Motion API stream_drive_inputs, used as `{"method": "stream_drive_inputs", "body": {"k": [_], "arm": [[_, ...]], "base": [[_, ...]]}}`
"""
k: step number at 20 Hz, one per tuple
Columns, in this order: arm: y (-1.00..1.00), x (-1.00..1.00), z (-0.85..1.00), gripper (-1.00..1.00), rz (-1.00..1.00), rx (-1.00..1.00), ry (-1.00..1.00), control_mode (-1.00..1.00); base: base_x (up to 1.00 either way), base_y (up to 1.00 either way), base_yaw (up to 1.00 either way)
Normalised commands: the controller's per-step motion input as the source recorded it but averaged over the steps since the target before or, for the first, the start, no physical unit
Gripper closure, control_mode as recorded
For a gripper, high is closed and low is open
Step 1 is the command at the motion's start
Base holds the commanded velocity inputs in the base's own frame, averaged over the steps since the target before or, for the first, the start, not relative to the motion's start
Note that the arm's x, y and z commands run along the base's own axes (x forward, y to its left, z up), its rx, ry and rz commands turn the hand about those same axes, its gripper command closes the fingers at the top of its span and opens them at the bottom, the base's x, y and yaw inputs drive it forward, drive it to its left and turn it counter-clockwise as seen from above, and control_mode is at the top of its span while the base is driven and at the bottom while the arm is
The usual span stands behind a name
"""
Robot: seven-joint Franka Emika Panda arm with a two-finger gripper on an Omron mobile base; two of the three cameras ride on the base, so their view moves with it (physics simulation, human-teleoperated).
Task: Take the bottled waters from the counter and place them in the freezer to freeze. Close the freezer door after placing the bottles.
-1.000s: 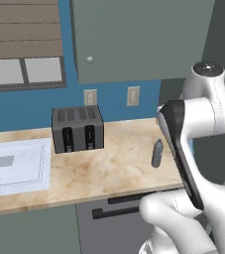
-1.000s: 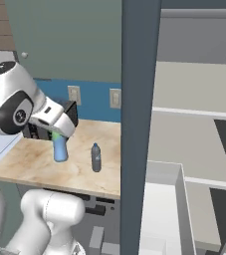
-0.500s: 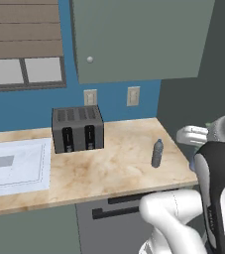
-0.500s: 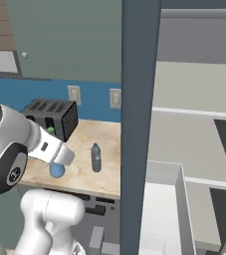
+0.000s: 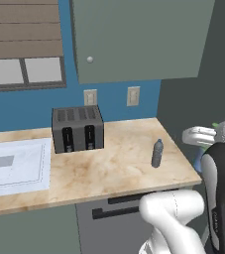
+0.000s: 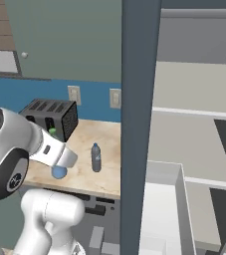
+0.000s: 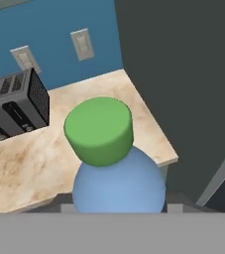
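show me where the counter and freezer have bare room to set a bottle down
Bare marble counter lies between the black toaster and the smoky grey bottle, and along the front edge. The pale freezer shelves look bare. The tightest spot is the counter's right end beside the dark fridge wall.

1 bottle (image 5: 157, 153) on the counter (image 5: 114, 171) right of the toaster (image 5: 78, 129), freezer (image 6: 194, 129) further right

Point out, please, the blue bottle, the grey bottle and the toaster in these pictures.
blue bottle (image 7: 99, 130): hand view, on its green cap.
grey bottle (image 5: 156, 155): left base view, mid-body.
toaster (image 5: 78, 135): left base view, on its front face.
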Motion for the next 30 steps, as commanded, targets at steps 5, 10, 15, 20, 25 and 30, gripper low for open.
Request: {"method": "stream_drive_inputs", "body": {"k": [5,10,15,20,25,30], "arm": [[0.12,-0.40,0.00,1.00,0.01,0.00,-0.31,-1.00],[0.14,0.00,-0.01,1.00,0.00,0.00,-0.25,-1.00],[0.51,-0.28,-0.07,1.00,0.00,0.00,-0.21,-1.00],[0.00,0.00,0.00,1.00,0.00,0.00,0.00,1.00],[0.00,0.00,0.00,1.00,0.00,0.00,0.00,1.00],[0.00,0.00,0.00,1.00,0.00,0.00,0.00,1.00]], "base": [[0.00,0.00,0.00],[0.00,0.00,0.00],[0.00,0.00,0.00],[-0.91,0.74,0.00],[-1.00,0.18,0.00],[-1.00,-0.09,-0.01]]}}
